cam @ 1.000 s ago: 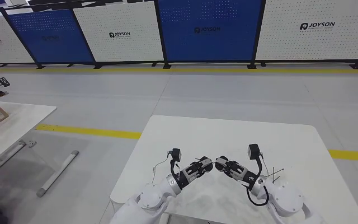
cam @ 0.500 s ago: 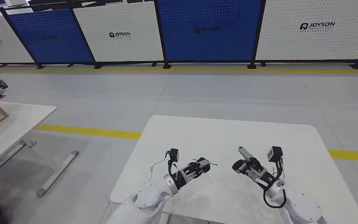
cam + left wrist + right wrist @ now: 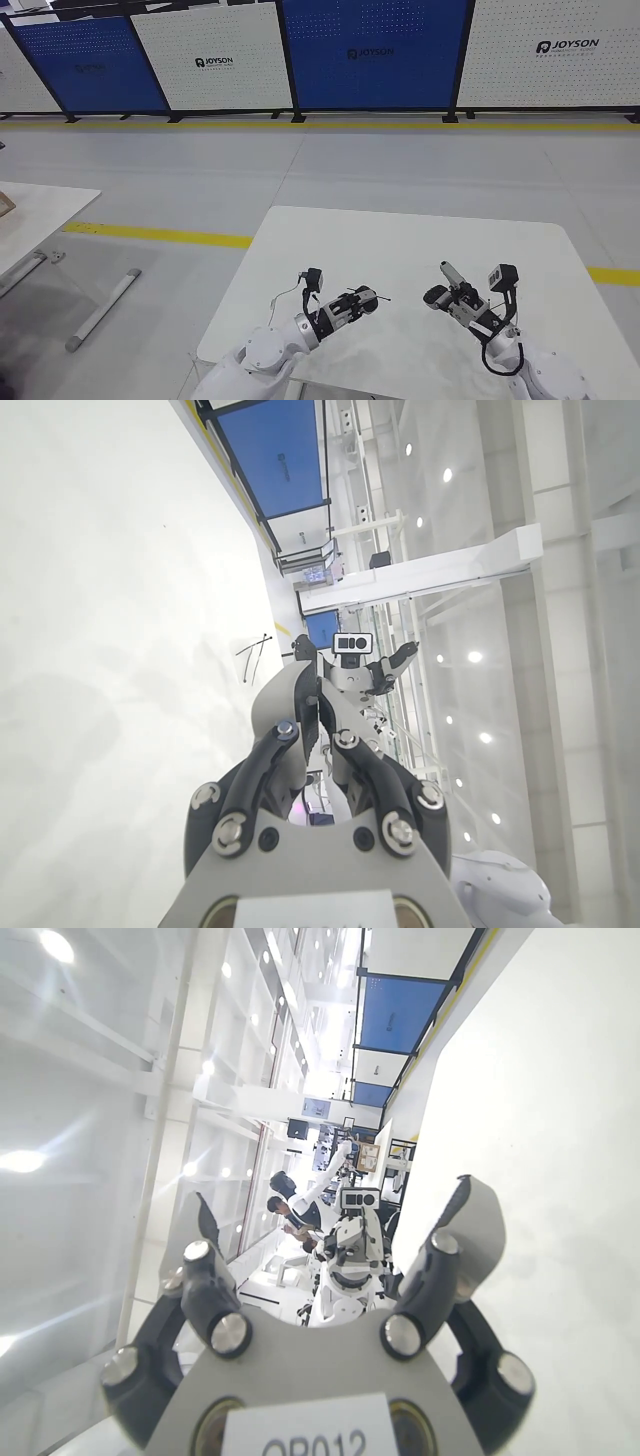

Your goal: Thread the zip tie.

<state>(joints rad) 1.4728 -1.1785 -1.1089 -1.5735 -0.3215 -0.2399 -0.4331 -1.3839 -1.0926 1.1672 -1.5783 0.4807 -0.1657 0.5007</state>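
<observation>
My left gripper [image 3: 362,298] [image 3: 312,680] hovers over the near middle of the white table [image 3: 400,240], shut on a thin black zip tie [image 3: 379,295]. The tie pokes out past the fingertips toward the right arm, and its black end [image 3: 301,646] shows at the pads in the left wrist view. My right gripper [image 3: 440,283] [image 3: 335,1213] is a short way to the right, apart from the tie, open with nothing between its fingers. The left wrist view also shows it farther off [image 3: 395,665].
A few spare black zip ties [image 3: 255,655] lie loose on the table, beyond the left gripper on the right arm's side. The table's far half is bare white surface. Blue and white panels [image 3: 370,55] stand well behind, across the floor.
One second ago both grippers met tip to tip at the table's near middle. The right gripper has since pulled away to the right and stands open; the left has stayed put with the tie.
</observation>
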